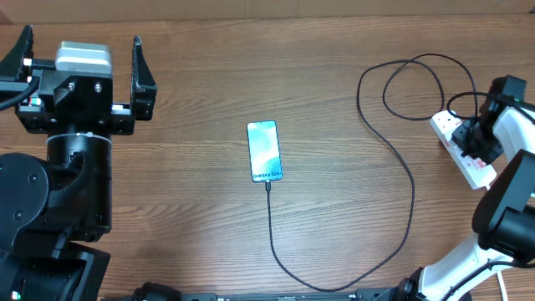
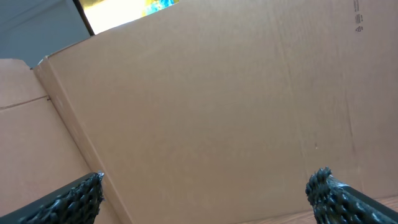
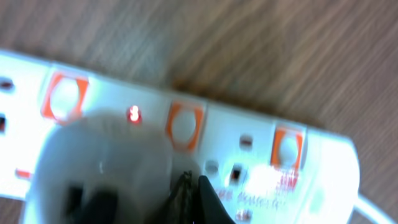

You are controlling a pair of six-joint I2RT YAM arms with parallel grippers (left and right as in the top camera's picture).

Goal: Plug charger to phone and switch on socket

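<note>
The charger (image 1: pixel 269 217) cable loops along the near bench (image 1: pixel 184 217) edge and into the phone (image 1: pixel 264 150) at centre, so that step looks done. At right, the right gripper (image 3: pixel 191 186), jaws together, touches the socket (image 3: pixel 323 155) beside a switch. A red lamp (image 3: pixel 132 114) glows, so it is possibly on. Far left, the left gripper (image 1: pixel 82 46) hangs empty, jaws apart, over open bench.

We count one phone (image 1: pixel 264 150), one black charger cable (image 1: pixel 270 219) and one white power strip (image 1: pixel 478 172); close up, three orange-framed switches (image 3: pixel 184 126) and one glowing red light (image 3: pixel 133 114).
</note>
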